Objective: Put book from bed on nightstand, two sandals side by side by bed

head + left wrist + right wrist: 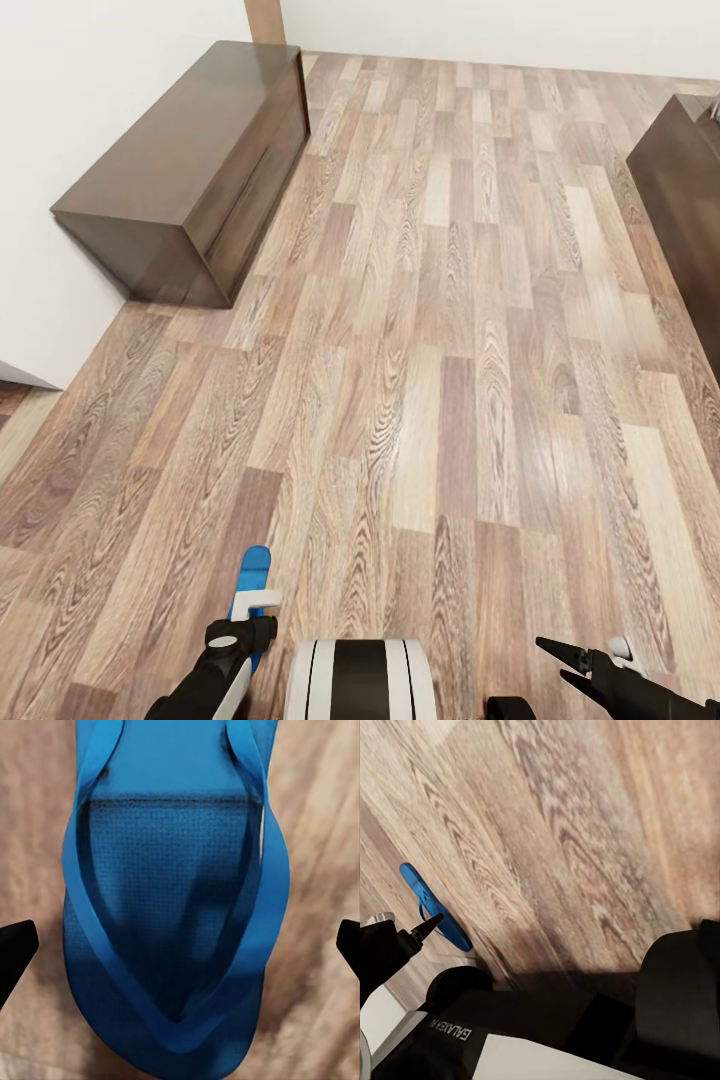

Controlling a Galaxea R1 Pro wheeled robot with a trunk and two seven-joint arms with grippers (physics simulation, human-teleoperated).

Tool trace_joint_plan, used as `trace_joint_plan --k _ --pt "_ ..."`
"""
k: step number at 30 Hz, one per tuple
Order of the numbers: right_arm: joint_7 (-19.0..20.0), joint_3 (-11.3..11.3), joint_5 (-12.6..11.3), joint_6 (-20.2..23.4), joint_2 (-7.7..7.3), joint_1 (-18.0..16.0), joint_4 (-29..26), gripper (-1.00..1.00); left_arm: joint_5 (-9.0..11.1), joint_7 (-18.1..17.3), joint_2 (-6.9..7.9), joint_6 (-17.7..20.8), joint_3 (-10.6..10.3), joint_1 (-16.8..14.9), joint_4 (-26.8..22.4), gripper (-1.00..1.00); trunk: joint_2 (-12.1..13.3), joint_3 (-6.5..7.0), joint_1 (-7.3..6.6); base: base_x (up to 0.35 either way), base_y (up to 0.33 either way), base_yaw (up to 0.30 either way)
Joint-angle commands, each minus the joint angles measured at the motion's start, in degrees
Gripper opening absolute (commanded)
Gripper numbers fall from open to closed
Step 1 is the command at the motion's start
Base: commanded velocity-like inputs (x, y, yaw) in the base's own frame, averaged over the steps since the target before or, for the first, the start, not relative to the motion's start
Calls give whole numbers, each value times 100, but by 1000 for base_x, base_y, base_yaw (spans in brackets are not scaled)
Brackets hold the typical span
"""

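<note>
A bright blue sandal lies flat on the wood-plank floor just in front of my base. My left gripper hangs right over it. In the left wrist view the sandal lies strap up between the two black fingertips, which stand wide apart and clear of its sides, so the left gripper is open. My right gripper is open over bare floor at the lower right, holding nothing. The right wrist view catches the same sandal beyond one fingertip. The book is out of view.
A long low dark cabinet stands against the white wall at the left. Another dark brown wooden piece juts in at the right edge. Wood-plank floor stretches between them. My base is close behind the sandal.
</note>
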Motion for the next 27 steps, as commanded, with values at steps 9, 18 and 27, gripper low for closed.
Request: trace_joint_plan --k 9,18,27 --pt "7 -7 -13 36 0 -2 0 100 56 50 7 25 -31 -1 -10 100 -1 -3 -1 0 0 0" --pt "7 -7 -13 36 0 -2 0 100 59 50 9 25 -26 -1 -10 100 -8 -114 12 0 0 0" --pt "7 -7 -13 36 0 -2 0 100 59 53 7 25 -30 -1 -10 100 -8 -114 12 0 0 0"
